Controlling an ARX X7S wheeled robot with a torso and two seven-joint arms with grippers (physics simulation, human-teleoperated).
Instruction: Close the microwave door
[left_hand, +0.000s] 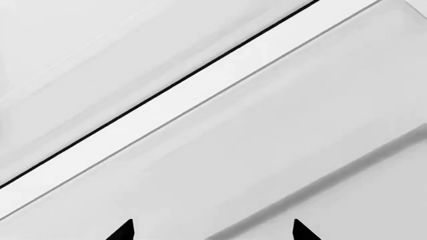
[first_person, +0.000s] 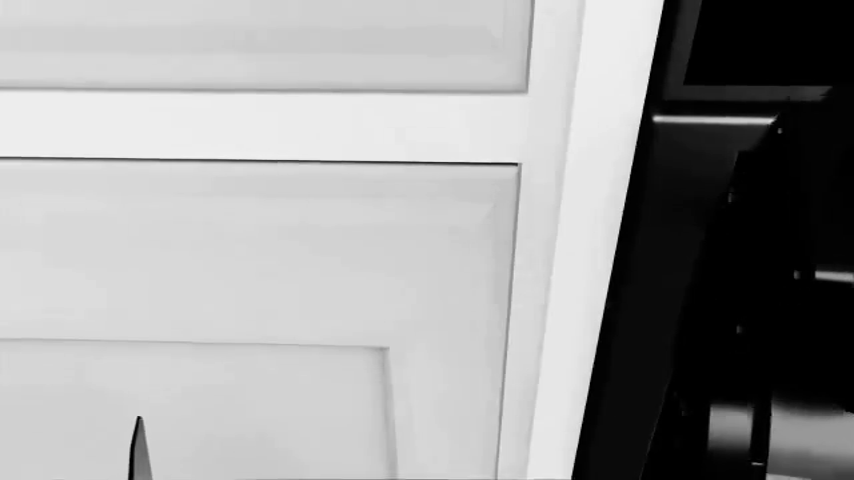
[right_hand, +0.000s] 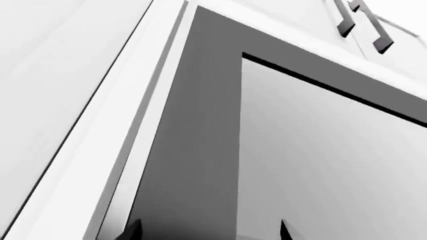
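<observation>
Right wrist view looks closely at the microwave door (right_hand: 200, 150), a flat panel with a wide dark grey frame and a paler, smooth grey window pane (right_hand: 333, 165) set inside it behind a thin black line; the frame's corner is square and sharp. In the head view the microwave (first_person: 747, 300) shows only as a black slab with a glossy rim along the right edge, and whether its door stands ajar or closed cannot be told from these pictures. Beside the door in the right wrist view runs a white cabinet frame (right_hand: 100, 150), matte and plain, and further off two grey bar handles (right_hand: 363, 22) sit on white cabinet doors. The right gripper (right_hand: 207, 231) shows only as two dark pointed fingertips (right_hand: 132, 231), set wide apart with nothing between them, just in front of the door frame; contact cannot be judged. The head view is mostly filled with white cabinet panels (first_person: 254, 250) with recessed, bevelled faces and a thin dark seam between them. The left wrist view shows the same kind of smooth white panel (left_hand: 280, 140), crossed by a brighter rail and a black gap. The left gripper (left_hand: 213, 231) has its two black tips spread wide, empty, facing that panel.
</observation>
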